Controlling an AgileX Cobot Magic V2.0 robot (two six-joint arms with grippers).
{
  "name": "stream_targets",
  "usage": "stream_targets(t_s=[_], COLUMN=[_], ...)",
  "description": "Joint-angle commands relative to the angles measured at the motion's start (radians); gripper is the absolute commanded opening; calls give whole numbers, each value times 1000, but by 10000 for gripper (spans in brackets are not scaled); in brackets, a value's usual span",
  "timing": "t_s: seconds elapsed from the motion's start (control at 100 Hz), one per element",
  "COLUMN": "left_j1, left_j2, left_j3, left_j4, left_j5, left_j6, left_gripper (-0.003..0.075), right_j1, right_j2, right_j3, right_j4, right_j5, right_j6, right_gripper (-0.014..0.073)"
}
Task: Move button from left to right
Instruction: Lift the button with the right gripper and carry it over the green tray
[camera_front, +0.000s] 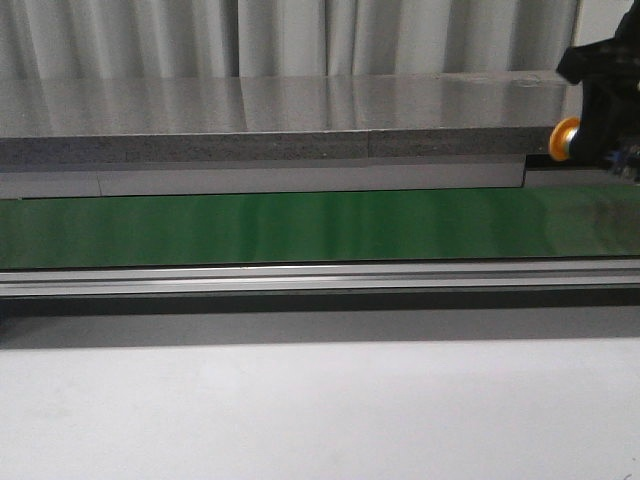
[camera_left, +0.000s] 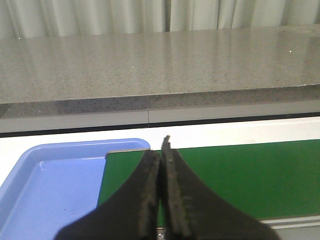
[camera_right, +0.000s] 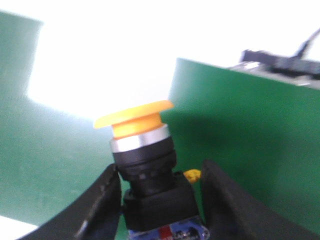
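At far right of the front view, the right gripper (camera_right: 160, 200) clamps the button (camera_right: 145, 160) above the green belt (camera_front: 300, 228) (grey counter (camera_front: 280, 105) and curtains (camera_front: 280, 35) behind); the left gripper (camera_left: 161, 195) is pressed together.

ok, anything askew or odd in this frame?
Nothing damaged or spilled. The button sits tilted between the right gripper jaws, yellow cap leaning off to one side, held above the green belt. The left gripper is shut on nothing, near the blue tray.

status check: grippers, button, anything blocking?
Right gripper shut on button, held above green belt. Left gripper shut, empty, near blue tray. Nothing blocking visible.
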Motion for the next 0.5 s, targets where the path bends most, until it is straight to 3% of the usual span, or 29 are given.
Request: stream_targets(t_s=[0.0,0.25,0.49], left_j1=[-9,-9,-9], left_j2=[4,4,4], left_j3=[-28,-28,-28], left_j4=[-11,-11,-11], left_j5=[-73,-73,-73], left_j6=[-3,-3,-3], left_gripper=[-20,-20,-20], right_j1=[-65,-249,-364], right_j2=[-52,-48,-21], right_j3=[-77,-114,-114], right_j4=[-7,-8,-9], right_j5=[3,-10,-42], right_j6=[-10,-10,-11], right_gripper=[245,245,245])
